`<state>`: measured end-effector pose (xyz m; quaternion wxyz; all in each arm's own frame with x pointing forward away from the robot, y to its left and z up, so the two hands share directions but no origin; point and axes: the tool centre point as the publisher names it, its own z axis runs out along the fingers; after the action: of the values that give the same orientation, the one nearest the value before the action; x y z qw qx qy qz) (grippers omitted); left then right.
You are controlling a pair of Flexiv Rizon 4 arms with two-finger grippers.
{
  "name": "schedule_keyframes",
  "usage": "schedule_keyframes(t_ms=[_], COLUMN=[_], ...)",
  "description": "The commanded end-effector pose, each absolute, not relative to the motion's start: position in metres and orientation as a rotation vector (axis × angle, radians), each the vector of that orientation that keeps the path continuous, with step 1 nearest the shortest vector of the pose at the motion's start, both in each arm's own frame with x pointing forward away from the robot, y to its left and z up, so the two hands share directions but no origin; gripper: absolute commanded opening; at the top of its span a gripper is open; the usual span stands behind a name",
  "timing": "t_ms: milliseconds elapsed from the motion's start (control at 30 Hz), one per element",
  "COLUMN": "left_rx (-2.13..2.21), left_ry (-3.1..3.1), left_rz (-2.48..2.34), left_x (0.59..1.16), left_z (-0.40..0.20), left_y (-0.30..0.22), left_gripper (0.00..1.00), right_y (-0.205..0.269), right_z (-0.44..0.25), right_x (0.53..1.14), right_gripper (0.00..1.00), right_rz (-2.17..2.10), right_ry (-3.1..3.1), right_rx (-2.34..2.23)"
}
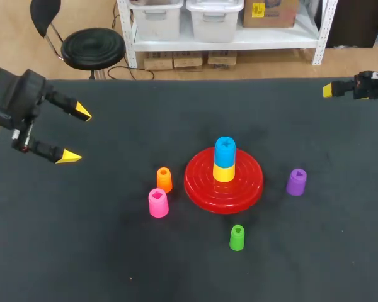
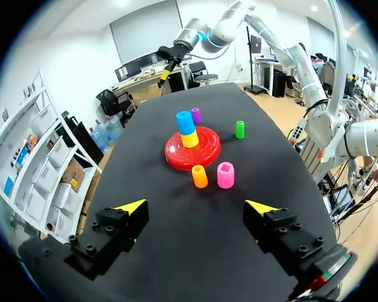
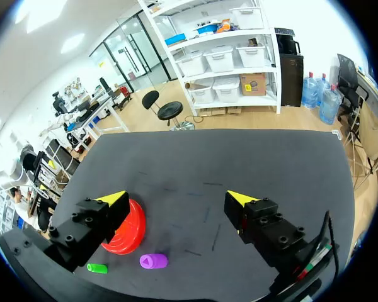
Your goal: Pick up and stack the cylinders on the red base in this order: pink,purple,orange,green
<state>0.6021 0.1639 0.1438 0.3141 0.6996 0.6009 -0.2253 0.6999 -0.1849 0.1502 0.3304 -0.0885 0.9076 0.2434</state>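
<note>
Left hand (image 1: 76, 134), fingers apart and empty, hovers at the left edge of the black desk (image 1: 82, 251). Around the red base (image 1: 200, 189) stand the pink cylinder (image 1: 158, 202) at 8 o'clock, orange cylinder (image 1: 164, 178) at 9, green cylinder (image 1: 237, 238) at 6, purple cylinder (image 1: 296, 182) at 3. A blue-on-yellow stack (image 1: 225, 160) tops the base. Right hand (image 3: 176, 198), fingers apart, empty, far right.

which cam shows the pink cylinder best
The head view: the pink cylinder stands unobstructed, close to the orange cylinder. The left wrist view shows it too, farther off. The right wrist view does not show it.
</note>
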Motion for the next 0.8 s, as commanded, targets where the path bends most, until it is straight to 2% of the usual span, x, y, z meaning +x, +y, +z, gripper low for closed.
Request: schedule_keyframes(t_ms=[33, 433, 800], left_rx=[1.843, 1.843, 1.843], left_ry=[1.58, 1.58, 1.58], left_rz=[-0.592, -0.592, -0.592], left_x=[0.601, 0.601, 0.601], left_z=[0.144, 0.144, 0.144], left_y=[0.165, 0.165, 0.165], left_gripper=[1.0, 1.0, 1.0], right_y=[-0.183, -0.125, -0.117], right_z=[0.153, 0.195, 0.199], right_x=[0.702, 0.683, 0.677], right_gripper=[1.0, 1.0, 1.0], right_rz=[0.577, 0.18, 0.081], right_ry=[2.385, 2.391, 2.403], right_rx=[-0.293, -0.872, -0.888])
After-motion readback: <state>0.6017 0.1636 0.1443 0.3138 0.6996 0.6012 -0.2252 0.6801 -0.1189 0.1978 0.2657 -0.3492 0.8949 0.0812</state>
